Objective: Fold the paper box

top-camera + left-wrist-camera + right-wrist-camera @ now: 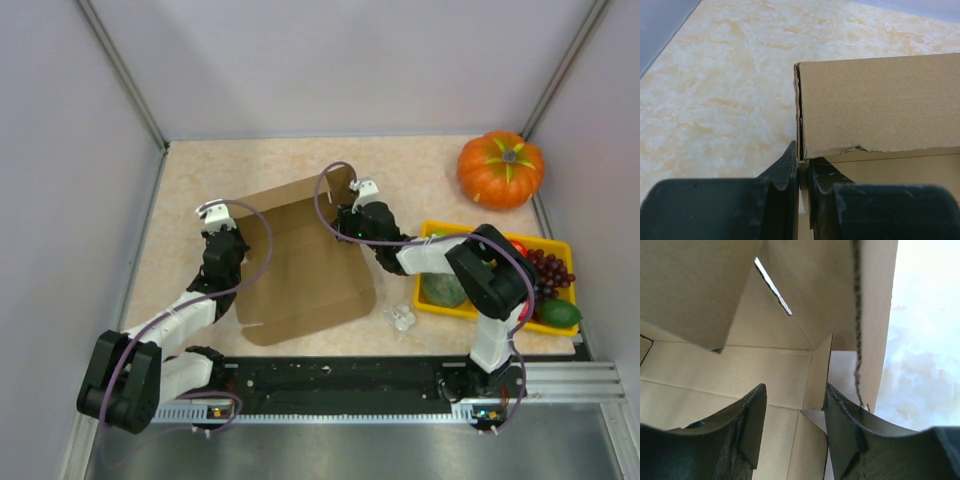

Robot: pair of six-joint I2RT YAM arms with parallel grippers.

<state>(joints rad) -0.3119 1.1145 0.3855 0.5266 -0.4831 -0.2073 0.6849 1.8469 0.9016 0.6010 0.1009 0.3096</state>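
The paper box [300,262] is a brown cardboard sheet lying mid-table, its far and side panels standing up. At the box's left wall, my left gripper [226,242] is shut on the cardboard. In the left wrist view the wall's thin edge runs between my left gripper [803,161], and a folded panel [880,102] rises just beyond. At the box's right wall, my right gripper [350,222] is open. The right wrist view shows my right gripper [795,396] astride the box's right edge, a small upright flap [819,371] standing between the fingers close to the right one, and the right wall [875,315] beyond.
An orange pumpkin [500,168] sits at the back right. A yellow tray [480,229] with grapes [550,268] and green fruit [562,314] stands on the right, under the right arm. A small clear object [401,318] lies by the box's front right corner. Walls close in three sides.
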